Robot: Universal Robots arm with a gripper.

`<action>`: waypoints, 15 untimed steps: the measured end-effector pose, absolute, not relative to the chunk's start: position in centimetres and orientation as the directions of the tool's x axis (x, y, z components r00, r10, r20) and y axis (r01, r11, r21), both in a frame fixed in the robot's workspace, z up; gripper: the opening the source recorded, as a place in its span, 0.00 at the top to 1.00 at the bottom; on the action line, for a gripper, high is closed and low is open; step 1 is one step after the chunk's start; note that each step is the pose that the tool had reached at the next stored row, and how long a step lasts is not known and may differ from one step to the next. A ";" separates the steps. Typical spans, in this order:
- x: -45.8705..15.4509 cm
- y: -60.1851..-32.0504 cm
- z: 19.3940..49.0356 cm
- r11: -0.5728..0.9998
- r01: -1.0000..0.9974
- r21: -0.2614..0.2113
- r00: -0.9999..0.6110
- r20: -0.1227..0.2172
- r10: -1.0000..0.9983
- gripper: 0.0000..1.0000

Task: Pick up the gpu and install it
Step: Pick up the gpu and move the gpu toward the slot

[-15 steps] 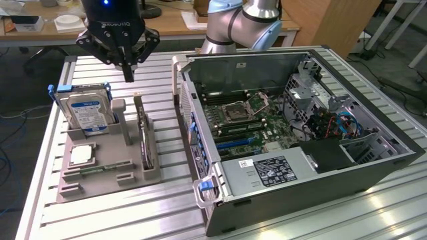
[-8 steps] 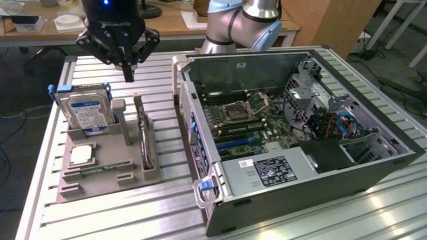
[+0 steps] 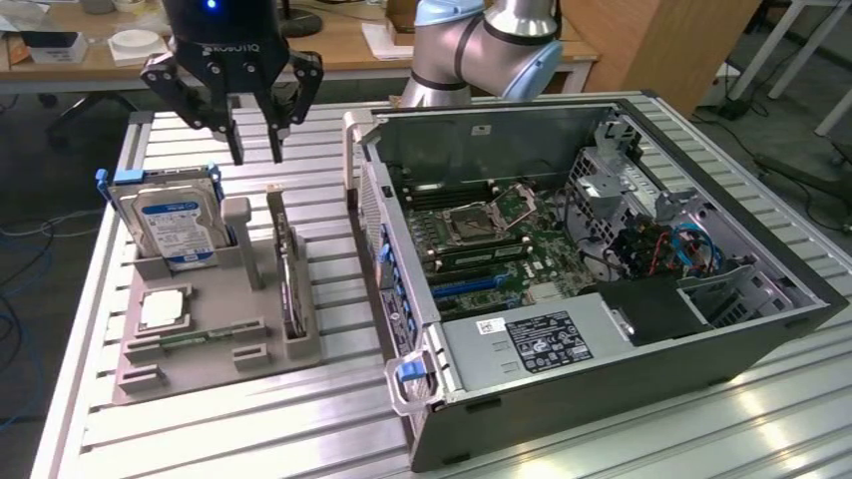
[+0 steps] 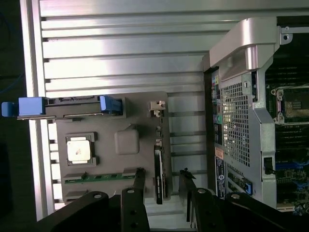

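The gpu (image 3: 285,274) stands on its edge in a slot along the grey holder tray (image 3: 200,371), on the side nearest the computer case. In the wrist view the gpu (image 4: 158,169) shows as a thin dark strip. My gripper (image 3: 257,150) hangs above the gpu's side of the tray, well clear of the card, with its two black fingers apart and nothing between them. Seen from the wrist, the gripper (image 4: 161,172) has one finger on each side of the card's line. The open computer case (image 3: 600,249) with its green motherboard (image 3: 493,239) lies on the exterior view's right.
A silver hard drive (image 3: 167,218) in a blue caddy stands upright in the tray. A processor chip (image 3: 163,307) lies flat there and a memory stick (image 3: 200,337) stands on its long edge. Everything rests on a slatted aluminium table (image 3: 200,434). A wooden desk stands behind.
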State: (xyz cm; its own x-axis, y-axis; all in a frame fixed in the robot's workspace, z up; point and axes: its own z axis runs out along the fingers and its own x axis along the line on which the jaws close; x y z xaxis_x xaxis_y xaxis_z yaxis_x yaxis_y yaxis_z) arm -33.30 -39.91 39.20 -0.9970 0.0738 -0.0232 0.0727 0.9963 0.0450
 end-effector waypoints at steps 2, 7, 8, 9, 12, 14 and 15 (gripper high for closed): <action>-33.3 -39.9 39.2 0.997 0.058 0.045 -0.998 -0.023 0.059 0.58; -33.3 -40.0 39.1 0.999 -0.012 0.045 -1.000 -0.023 -0.011 0.58; -33.3 -40.0 39.0 0.999 -0.019 0.045 -1.000 -0.024 -0.018 0.58; -33.3 -40.0 38.8 0.999 -0.022 0.044 -1.000 -0.023 -0.021 0.58; -33.3 -40.3 38.4 0.999 -0.023 0.045 -0.999 -0.023 -0.022 0.58; -33.3 -40.5 38.3 0.999 -0.023 0.044 -0.999 -0.023 -0.022 0.58; -33.3 -40.6 38.2 0.999 -0.023 0.044 -0.999 -0.023 -0.022 0.58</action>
